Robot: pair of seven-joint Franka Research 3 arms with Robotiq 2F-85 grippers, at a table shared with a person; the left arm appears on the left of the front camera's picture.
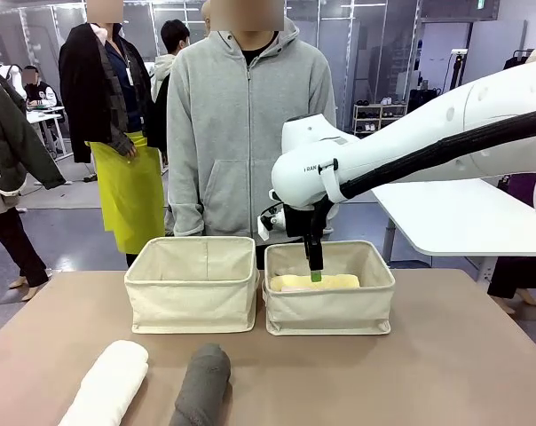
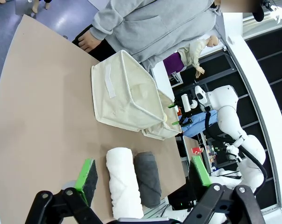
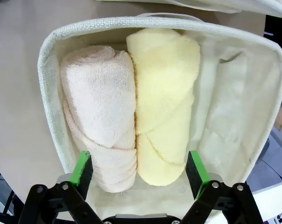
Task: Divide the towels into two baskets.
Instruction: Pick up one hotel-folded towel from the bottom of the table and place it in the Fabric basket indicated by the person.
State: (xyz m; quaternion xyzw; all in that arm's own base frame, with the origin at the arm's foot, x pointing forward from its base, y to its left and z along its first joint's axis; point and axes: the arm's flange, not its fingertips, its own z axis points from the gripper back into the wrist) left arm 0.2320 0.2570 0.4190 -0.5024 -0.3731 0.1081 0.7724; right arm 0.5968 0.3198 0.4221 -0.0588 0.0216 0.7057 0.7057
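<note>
Two cream canvas baskets stand side by side at mid-table. In the right basket (image 1: 330,306) (image 3: 50,93) lie a pale pink towel (image 3: 101,116) and a pale yellow towel (image 1: 314,282) (image 3: 164,102), side by side. My right gripper (image 1: 315,272) (image 3: 138,170) hangs open just above them, holding nothing. No towel shows in the left basket (image 1: 193,297) (image 2: 124,100). A white towel (image 1: 108,386) (image 2: 124,182) and a dark grey towel (image 1: 201,386) (image 2: 148,177) lie on the table's near edge. My left gripper (image 2: 143,172) hovers open clear of these two.
A person in a grey hoodie (image 1: 241,124) stands right behind the baskets at the far edge. Other people stand farther back on the left. The brown table (image 1: 445,355) has bare room on the right and in front of the baskets.
</note>
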